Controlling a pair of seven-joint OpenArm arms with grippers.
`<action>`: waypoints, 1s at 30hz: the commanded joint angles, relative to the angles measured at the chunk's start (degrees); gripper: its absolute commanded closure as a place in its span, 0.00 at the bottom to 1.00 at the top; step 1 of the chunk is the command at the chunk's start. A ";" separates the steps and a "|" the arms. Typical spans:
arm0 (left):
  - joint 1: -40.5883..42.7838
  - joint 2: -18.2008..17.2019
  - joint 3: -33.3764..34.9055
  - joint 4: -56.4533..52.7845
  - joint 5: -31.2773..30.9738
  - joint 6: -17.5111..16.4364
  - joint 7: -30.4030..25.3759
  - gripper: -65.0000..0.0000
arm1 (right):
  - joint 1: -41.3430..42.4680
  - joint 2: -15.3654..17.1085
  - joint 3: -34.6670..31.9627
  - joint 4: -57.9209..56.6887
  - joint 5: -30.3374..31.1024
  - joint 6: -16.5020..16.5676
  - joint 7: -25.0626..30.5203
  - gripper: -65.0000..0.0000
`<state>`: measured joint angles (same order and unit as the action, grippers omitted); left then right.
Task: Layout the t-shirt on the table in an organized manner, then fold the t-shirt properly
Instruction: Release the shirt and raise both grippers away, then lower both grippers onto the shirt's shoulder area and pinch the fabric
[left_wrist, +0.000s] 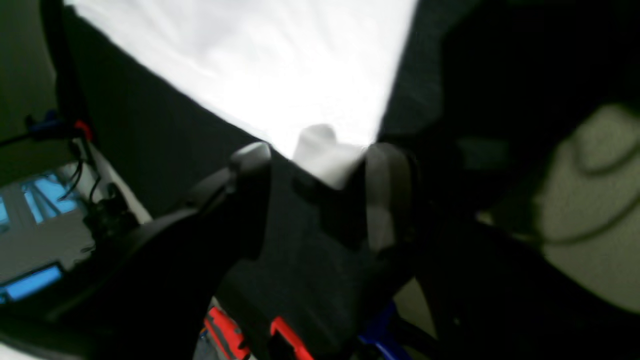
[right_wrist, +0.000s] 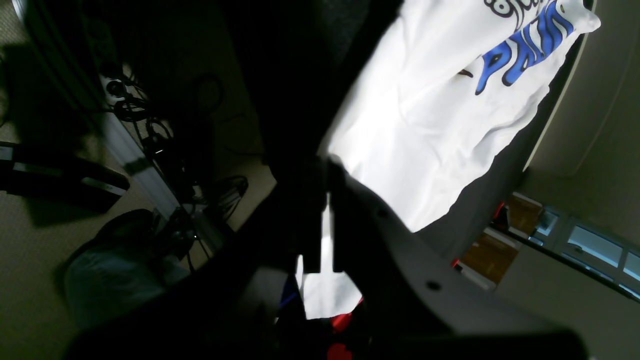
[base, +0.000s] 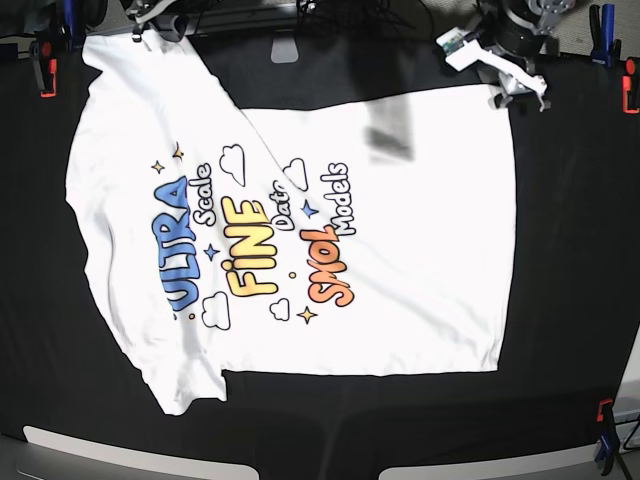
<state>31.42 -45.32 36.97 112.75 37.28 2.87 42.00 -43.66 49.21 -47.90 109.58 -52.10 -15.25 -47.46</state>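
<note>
Shirt (base: 300, 230) lies print-up on the table (base: 570, 300). Left gripper (left_wrist: 320, 165), fingers parted, straddles its two-o'clock corner; right gripper (right_wrist: 325, 220) pinches cloth at ten o'clock (probably a sleeve). Pull both corners outward evenly.

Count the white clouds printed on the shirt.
4 on the t-shirt: one upper centre, one right of it, one below the blue word, one beside it. Folds may hide others.

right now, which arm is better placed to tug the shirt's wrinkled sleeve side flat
right, probably: the right fingers are shut on the t-shirt at that sleeve; the left fingers stand open around the far hem corner, gripping nothing
</note>
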 joint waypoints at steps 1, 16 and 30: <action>0.07 -0.74 -0.15 0.20 0.83 0.68 -0.31 0.58 | -0.48 0.61 0.00 0.87 -0.70 -0.68 0.00 1.00; -0.13 0.79 -0.13 -5.31 4.70 7.63 -5.05 0.63 | -0.46 0.61 -0.02 0.87 -0.70 -0.68 0.02 1.00; -0.13 0.61 -0.11 -5.31 4.72 7.63 -1.25 1.00 | -0.52 0.61 -0.20 0.90 -3.48 -0.70 0.02 1.00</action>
<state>30.96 -43.86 37.04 106.74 41.15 9.61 41.28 -43.66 49.21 -47.94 109.58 -54.48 -15.25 -47.46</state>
